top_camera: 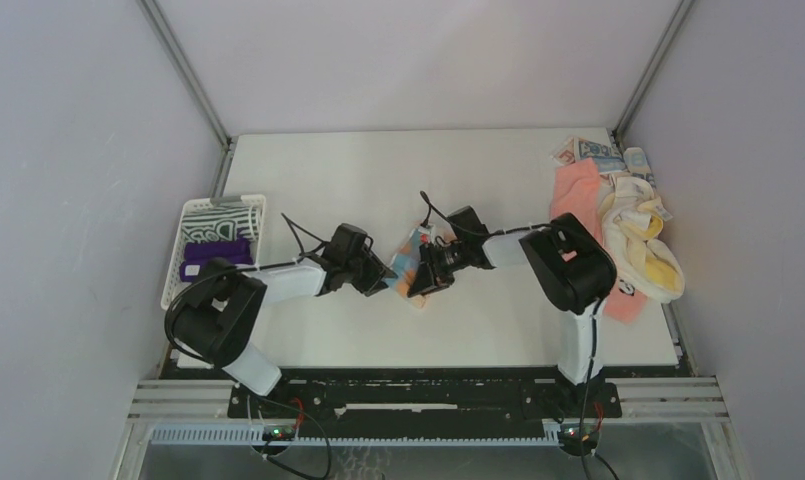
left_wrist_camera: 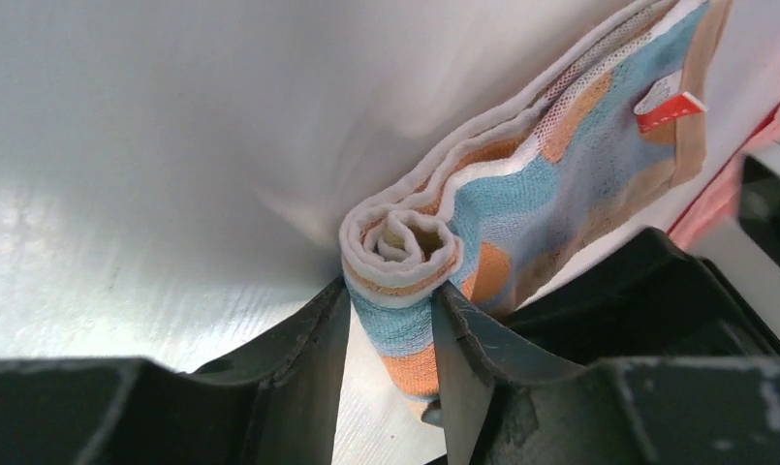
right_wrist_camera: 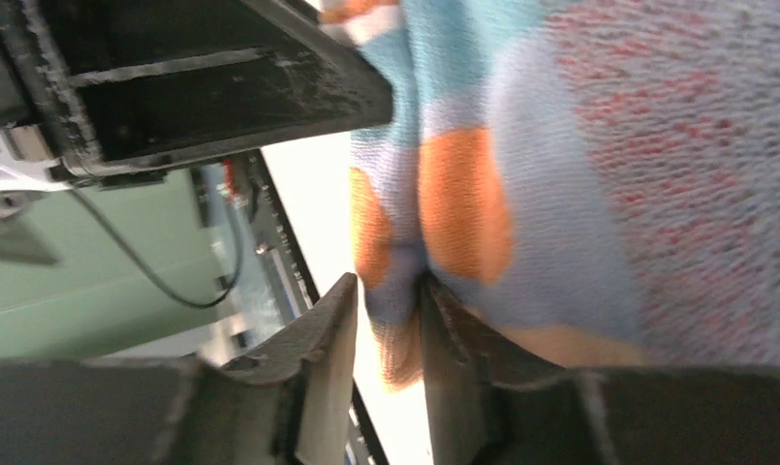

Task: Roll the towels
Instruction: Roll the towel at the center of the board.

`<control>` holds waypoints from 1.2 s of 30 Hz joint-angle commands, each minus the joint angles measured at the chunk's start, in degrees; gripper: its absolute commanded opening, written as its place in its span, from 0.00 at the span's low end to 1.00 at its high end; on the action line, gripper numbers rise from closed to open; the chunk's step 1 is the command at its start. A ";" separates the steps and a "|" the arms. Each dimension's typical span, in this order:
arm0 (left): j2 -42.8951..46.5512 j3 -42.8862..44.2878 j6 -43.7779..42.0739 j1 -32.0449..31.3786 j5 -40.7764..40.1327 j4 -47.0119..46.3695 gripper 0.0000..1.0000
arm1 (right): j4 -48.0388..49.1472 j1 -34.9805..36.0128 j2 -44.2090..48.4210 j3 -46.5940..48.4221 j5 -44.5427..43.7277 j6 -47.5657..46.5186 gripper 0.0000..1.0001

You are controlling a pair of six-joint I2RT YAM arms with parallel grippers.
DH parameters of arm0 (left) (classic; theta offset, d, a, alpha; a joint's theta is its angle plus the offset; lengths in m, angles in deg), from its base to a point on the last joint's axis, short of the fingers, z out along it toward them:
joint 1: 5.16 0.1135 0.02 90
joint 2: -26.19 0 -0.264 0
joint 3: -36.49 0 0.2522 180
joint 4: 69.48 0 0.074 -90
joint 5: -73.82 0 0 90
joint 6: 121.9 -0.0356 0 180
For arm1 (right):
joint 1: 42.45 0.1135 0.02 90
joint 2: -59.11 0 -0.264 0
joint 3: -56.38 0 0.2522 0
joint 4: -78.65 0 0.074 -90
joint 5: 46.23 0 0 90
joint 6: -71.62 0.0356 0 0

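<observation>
A light-blue towel with orange patches (top_camera: 408,258) lies mid-table, partly rolled. In the left wrist view its rolled end (left_wrist_camera: 405,257) shows a spiral of layers, with a red tag (left_wrist_camera: 669,105) farther along. My left gripper (top_camera: 380,273) (left_wrist_camera: 390,334) is shut on that rolled end. My right gripper (top_camera: 430,276) (right_wrist_camera: 388,334) is shut on a fold of the same towel (right_wrist_camera: 463,203) from the other side. The two grippers are close together. A salmon-pink towel (top_camera: 576,190), a cream-yellow towel (top_camera: 643,245) and a blue-printed towel (top_camera: 593,150) lie piled at the right edge.
A white slotted basket (top_camera: 193,212) stands at the left edge, holding a black-and-white striped towel (top_camera: 223,222) and a purple rolled towel (top_camera: 216,255). Grey walls close in the table on three sides. The left gripper's body (right_wrist_camera: 202,87) fills the upper left of the right wrist view.
</observation>
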 commanded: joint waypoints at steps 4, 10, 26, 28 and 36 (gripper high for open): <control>-4.68 -2.72 -1.68 -0.51 -2.80 4.95 0.43 | -14.81 7.21 20.06 -0.04 -29.45 -18.03 0.43; -5.33 -1.79 -2.53 -0.49 -2.53 5.66 0.43 | -18.26 21.05 24.94 -0.13 -58.66 -30.04 0.53; -5.13 -1.49 -2.99 -0.49 -2.33 6.29 0.44 | -14.44 35.68 14.75 -0.33 -86.63 -40.15 0.54; -5.02 -1.50 -3.01 -0.50 -2.33 6.43 0.44 | -14.11 36.13 12.98 -0.34 -87.32 -40.89 0.53; -4.60 -2.10 -2.45 -0.21 -1.62 6.35 0.45 | -12.63 37.22 6.56 -0.34 -86.91 -43.46 0.43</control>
